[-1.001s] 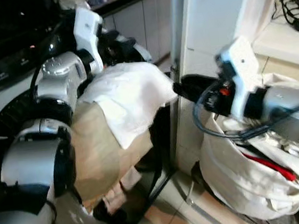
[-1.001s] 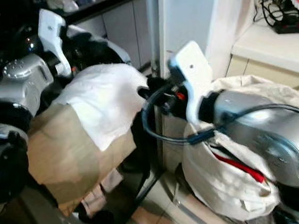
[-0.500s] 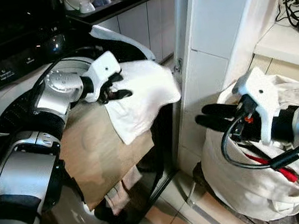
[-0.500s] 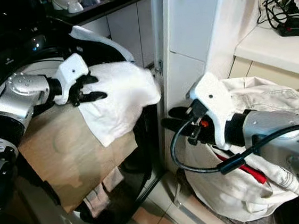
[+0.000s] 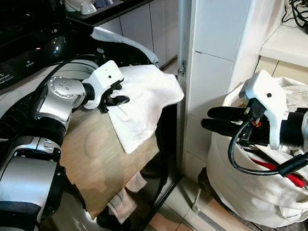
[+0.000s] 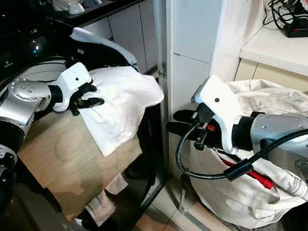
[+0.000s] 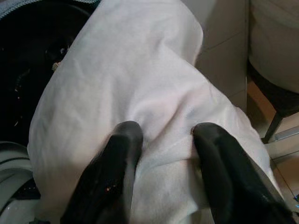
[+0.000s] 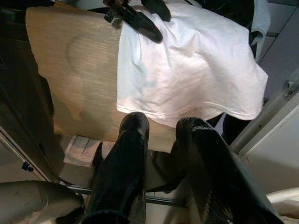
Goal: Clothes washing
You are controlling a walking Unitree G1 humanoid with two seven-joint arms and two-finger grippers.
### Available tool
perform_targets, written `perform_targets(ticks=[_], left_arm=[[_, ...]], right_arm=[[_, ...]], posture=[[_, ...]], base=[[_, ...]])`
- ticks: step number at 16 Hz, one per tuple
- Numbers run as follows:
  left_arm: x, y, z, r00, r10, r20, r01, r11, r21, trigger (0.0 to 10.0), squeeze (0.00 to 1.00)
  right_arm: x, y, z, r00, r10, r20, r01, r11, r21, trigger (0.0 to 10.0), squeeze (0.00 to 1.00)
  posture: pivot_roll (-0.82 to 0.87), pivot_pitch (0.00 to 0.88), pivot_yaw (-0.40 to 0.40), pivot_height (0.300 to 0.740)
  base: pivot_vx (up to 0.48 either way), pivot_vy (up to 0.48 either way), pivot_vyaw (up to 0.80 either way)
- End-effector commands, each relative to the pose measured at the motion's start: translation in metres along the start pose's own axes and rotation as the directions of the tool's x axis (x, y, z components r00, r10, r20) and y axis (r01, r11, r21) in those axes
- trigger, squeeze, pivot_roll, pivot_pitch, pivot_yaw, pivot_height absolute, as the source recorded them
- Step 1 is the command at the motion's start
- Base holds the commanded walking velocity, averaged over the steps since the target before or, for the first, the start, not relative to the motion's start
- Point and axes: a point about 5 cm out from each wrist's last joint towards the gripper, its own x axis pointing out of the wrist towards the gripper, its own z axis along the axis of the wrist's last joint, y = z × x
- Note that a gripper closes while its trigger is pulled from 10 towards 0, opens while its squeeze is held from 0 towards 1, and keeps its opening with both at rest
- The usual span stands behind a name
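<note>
A white cloth (image 5: 144, 102) lies draped over the rim of a dark top-loading washing machine (image 5: 10, 108), on top of a tan board (image 5: 100, 154) that hangs down the front. My left gripper (image 5: 115, 99) rests on the white cloth's near edge. In the left wrist view its fingers (image 7: 124, 144) stand open on the white cloth (image 7: 140, 79). My right gripper (image 5: 214, 120) hovers open and empty in front of the white laundry bag (image 5: 244, 188), apart from the cloth. The right wrist view looks past its fingers (image 8: 133, 130) at the white cloth (image 8: 187, 70).
A white tiled pillar (image 5: 212, 43) stands between the machine and the laundry bag, which holds pale clothes and a red item (image 5: 293, 178). A counter with cables (image 5: 302, 0) is at the back right. More garments hang low in front of the machine (image 5: 124, 198).
My right gripper has pulled away from the white cloth to the right, in front of the bag. My left gripper has come down onto the cloth and is open.
</note>
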Motion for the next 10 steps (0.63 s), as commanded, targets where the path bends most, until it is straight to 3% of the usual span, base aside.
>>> perform_targets(ticks=[1, 4, 10], left_arm=[[-0.003, 0.003, -0.003, 1.000, 0.008, -0.020, -0.008, 1.000, -0.014, 0.0, 0.00], [-0.003, 0.003, -0.003, 1.000, 0.012, -0.022, -0.012, 1.000, -0.022, 0.0, 0.00], [-0.008, 0.017, 0.000, 0.985, 0.172, -0.022, -0.173, 0.983, -0.056, 0.0, 0.00]], right_arm=[[0.001, 0.004, 0.003, 1.000, 0.024, 0.007, -0.024, 0.999, -0.027, 10.0, 0.00], [0.004, 0.011, 0.003, 0.997, 0.078, 0.026, -0.077, 0.997, -0.031, 10.0, 0.00], [0.006, 0.014, 0.001, 0.995, 0.091, 0.040, -0.090, 0.995, -0.032, 10.0, 0.00]], posture=[[-0.10, 0.000, 0.066, 0.740], [-0.10, 0.000, 0.066, 0.740], [-0.10, 0.000, 0.068, 0.740]], base=[[0.000, 0.000, 0.00], [0.000, 0.000, 0.00], [0.000, 0.000, 0.00]])
